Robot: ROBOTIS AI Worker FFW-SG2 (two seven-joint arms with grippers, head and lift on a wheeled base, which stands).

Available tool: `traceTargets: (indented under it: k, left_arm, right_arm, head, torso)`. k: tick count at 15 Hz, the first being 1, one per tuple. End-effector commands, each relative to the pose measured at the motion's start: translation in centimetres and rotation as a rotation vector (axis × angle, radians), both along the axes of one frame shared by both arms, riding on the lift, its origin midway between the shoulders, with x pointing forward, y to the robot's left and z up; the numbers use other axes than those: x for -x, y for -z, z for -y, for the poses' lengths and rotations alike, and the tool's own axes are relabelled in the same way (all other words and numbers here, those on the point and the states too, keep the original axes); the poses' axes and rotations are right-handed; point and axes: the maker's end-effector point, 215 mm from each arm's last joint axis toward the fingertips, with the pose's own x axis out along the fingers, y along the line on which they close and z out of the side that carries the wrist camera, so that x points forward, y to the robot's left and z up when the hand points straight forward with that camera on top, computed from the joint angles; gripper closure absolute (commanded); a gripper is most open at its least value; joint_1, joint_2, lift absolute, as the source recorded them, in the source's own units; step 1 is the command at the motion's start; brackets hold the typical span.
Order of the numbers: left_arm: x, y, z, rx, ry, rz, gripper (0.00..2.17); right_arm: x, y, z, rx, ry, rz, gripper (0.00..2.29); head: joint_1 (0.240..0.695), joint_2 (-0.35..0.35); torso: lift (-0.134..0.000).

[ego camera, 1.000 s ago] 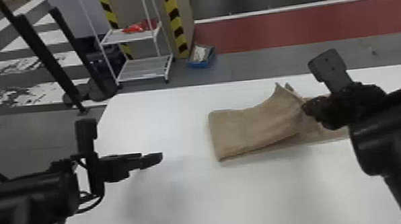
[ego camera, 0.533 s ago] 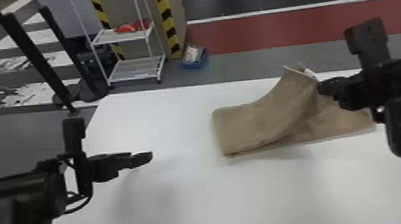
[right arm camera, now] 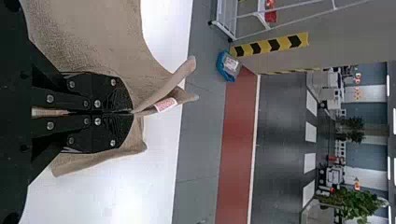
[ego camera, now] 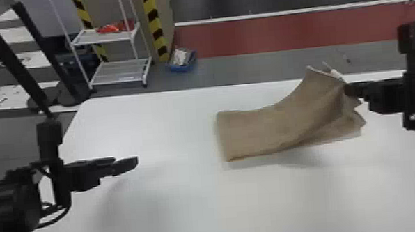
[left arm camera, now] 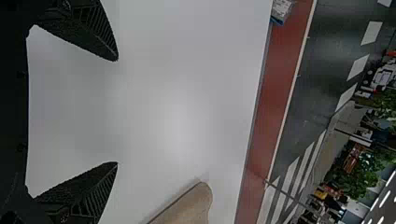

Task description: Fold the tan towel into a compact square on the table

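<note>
- Right hand (ego camera: pixel 349 89): clamped on the tan towel (ego camera: pixel 260 131), cloth pinched between its two fingers. Head view has it over the right part of the table (ego camera: pixel 188 202).
- Right wrist view, same right hand (right arm camera: pixel 132 112): fingers pressed together on the fabric, towel edges poking out past the tips. Small white label with red print (right arm camera: pixel 166 104) on the cloth just beside the tips.
- Towel, right part: pulled up off the table to the right hand, far corner raised, layers splayed apart under the grip.
- Towel, left part: low on the table, smooth rounded edge facing left. Overall an elongated strip, not a square.
- Left hand (ego camera: pixel 135 162): over the left part of the table, well apart from the towel. Fingers spread wide with nothing between them.
- Table: white, towel on its right half, toward the far edge.
- Past the table: blue bin (ego camera: pixel 182 69) on the floor, white shelf rack (ego camera: pixel 120 72) to its left, red items (ego camera: pixel 108 29) on the upper shelf. Red floor strip (ego camera: pixel 281 32) runs behind the far edge.
</note>
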Motion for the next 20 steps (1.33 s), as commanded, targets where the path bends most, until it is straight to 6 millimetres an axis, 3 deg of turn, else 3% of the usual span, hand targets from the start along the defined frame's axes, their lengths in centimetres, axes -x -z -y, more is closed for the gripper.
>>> traceTargets:
  k: [1, 2, 3, 4, 5, 11, 16, 20]
  left_arm:
    - [-0.1, -0.4, 0.5, 0.004, 0.005, 0.011, 0.09]
    - [0.1, -0.2, 0.7, 0.006, 0.008, 0.007, 0.09]
    - [0.2, -0.1, 0.7, 0.007, 0.010, 0.006, 0.09]
    - [0.3, 0.0, 0.8, 0.005, 0.011, 0.003, 0.09]
    - [0.3, -0.1, 0.8, 0.006, 0.011, 0.005, 0.09]
    - [0.6, 0.0, 1.3, 0.004, 0.014, 0.004, 0.09]
    - [1.2, -0.2, 1.2, 0.013, 0.013, 0.011, 0.09]
    - [1.5, -0.5, 0.3, 0.014, 0.000, 0.018, 0.09]
  right_arm:
    - [-0.7, 0.2, 1.7, -0.039, 0.026, -0.003, 1.11]
    - [-0.8, 0.9, 2.6, -0.044, 0.042, -0.017, 1.11]
    - [-0.7, 1.9, 3.2, -0.052, 0.053, -0.040, 0.91]
    - [-0.7, 2.9, 4.1, -0.057, 0.073, -0.062, 0.17]
    - [-0.3, 4.4, 4.9, -0.066, 0.095, -0.103, 0.00]
    - [-0.6, 7.3, 7.7, -0.026, 0.156, -0.186, 0.05]
    - [-3.4, 8.4, 9.1, 0.032, 0.128, -0.139, 0.06]
    - [-3.9, 9.7, 9.9, 0.057, 0.124, -0.148, 0.07]
  head:
    - [0.695, 0.082]
    - [0.695, 0.074]
    - [0.695, 0.065]
    - [0.695, 0.057]
    - [0.695, 0.041]
    - [0.695, 0.003]
    - [0.695, -0.016]
    - [0.695, -0.027]
  torso:
    - [-0.123]
    - [-0.123]
    - [-0.123]
    - [-0.123]
    - [-0.123]
    - [-0.123]
    - [-0.123]
    - [-0.123]
